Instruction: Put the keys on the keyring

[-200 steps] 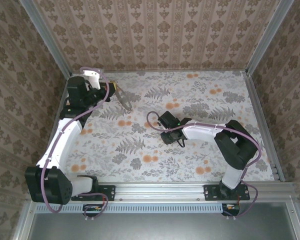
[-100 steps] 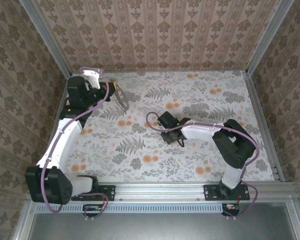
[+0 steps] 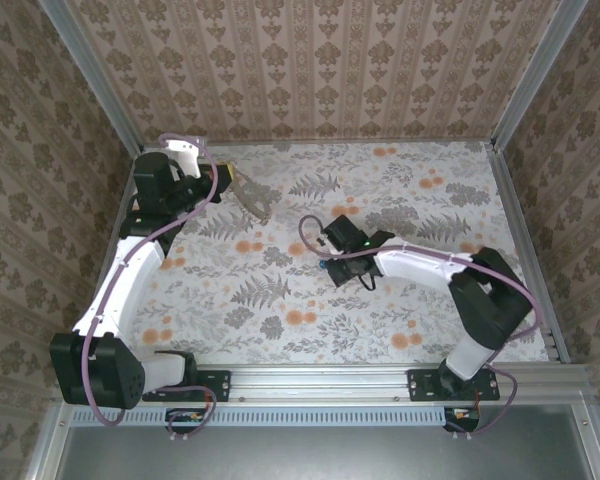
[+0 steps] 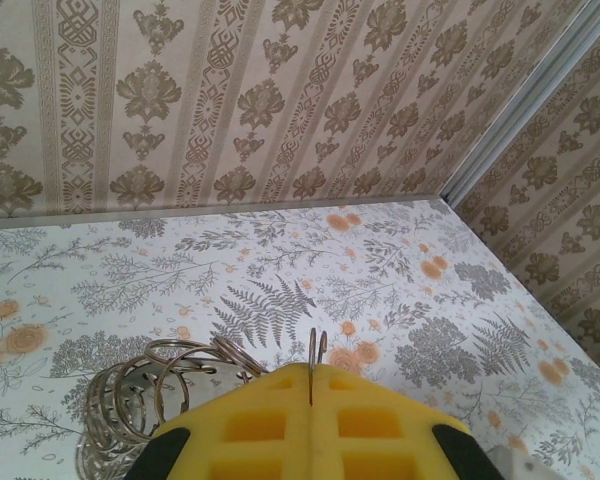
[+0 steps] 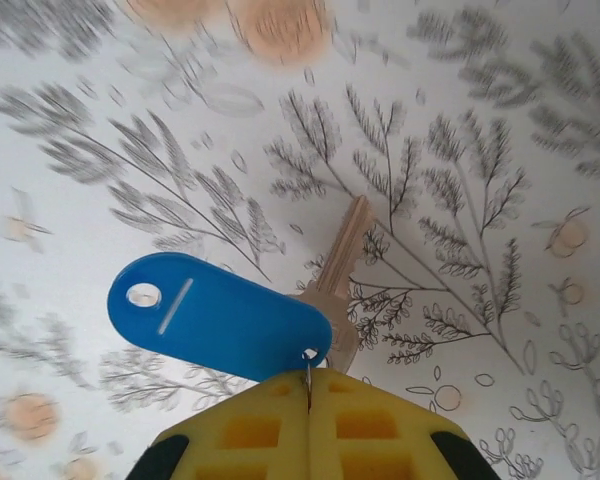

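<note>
My left gripper (image 3: 224,184) is at the table's far left, shut on the keyring. In the left wrist view its yellow pads (image 4: 270,420) pinch a thin metal ring (image 4: 317,347) edge-on. The ring's strap of linked metal loops (image 4: 140,400) hangs down on the left. The top view shows that strap (image 3: 256,196) trailing right of the gripper. My right gripper (image 3: 332,262) is near the table's middle, shut on the keys. Its pads (image 5: 270,430) clamp the small wire loop joining a blue plastic tag (image 5: 220,315) and a metal key (image 5: 342,262). A blue speck of the keys (image 3: 323,264) shows at the fingers.
Patterned walls (image 3: 310,70) and metal rails (image 3: 380,380) enclose the floral table (image 3: 280,300). The right arm's purple cable (image 3: 305,232) loops just behind its gripper. A wide stretch of table lies between the two grippers.
The right gripper's jaws have closed on the keys, and that arm has lifted and shifted slightly. The strap under the left gripper has swung to the right.
</note>
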Tool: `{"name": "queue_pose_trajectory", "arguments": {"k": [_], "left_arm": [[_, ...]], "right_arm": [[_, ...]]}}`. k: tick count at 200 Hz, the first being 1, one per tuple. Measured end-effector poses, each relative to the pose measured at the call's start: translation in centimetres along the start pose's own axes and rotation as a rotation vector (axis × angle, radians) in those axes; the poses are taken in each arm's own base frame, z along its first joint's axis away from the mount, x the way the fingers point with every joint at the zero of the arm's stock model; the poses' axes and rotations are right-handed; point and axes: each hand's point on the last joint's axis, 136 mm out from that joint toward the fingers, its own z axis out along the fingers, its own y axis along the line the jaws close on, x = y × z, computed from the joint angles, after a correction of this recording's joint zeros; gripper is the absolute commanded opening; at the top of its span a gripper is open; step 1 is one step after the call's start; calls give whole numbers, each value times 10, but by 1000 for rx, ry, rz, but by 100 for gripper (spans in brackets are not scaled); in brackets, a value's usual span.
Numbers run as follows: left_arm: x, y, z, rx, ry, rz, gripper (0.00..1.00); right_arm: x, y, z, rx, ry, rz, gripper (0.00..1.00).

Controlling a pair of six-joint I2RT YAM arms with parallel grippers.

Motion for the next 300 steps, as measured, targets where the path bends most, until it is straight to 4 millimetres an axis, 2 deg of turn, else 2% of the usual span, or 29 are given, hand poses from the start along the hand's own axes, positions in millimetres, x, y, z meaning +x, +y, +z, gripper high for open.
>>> {"name": "queue_pose_trajectory", "arguments": {"k": [33,59,94,156,187,207,228,270,300], "left_arm": [[1,-3,1,8,3,1,0],[2,-5,2,14,6,3,0],[3,-8,3,22,9,5,0],[4,-10,3,27,12,6,0],[5,-13,4,33,15,8,0],[6,-16,5,42,20,14,0],[11,-24,7,59,40,36,0],[20,-52,13,123,76,117,0],[19,-72,15,168,82,179,0]], "right_arm": [[-27,-8,-38,-132,-119,104,0],[-32,-18,-44,-169,-142,153,0],[-13,-13,-30,-198,-73,171,0],[34,0,-7,-240,66,206,0],[40,3,-6,-257,82,229,0],[32,4,-12,-276,49,232,0],[14,3,-29,-307,-33,242,0],[-29,-7,-83,-381,-259,277,0],[-54,-13,-122,-443,-413,274,0]]}}
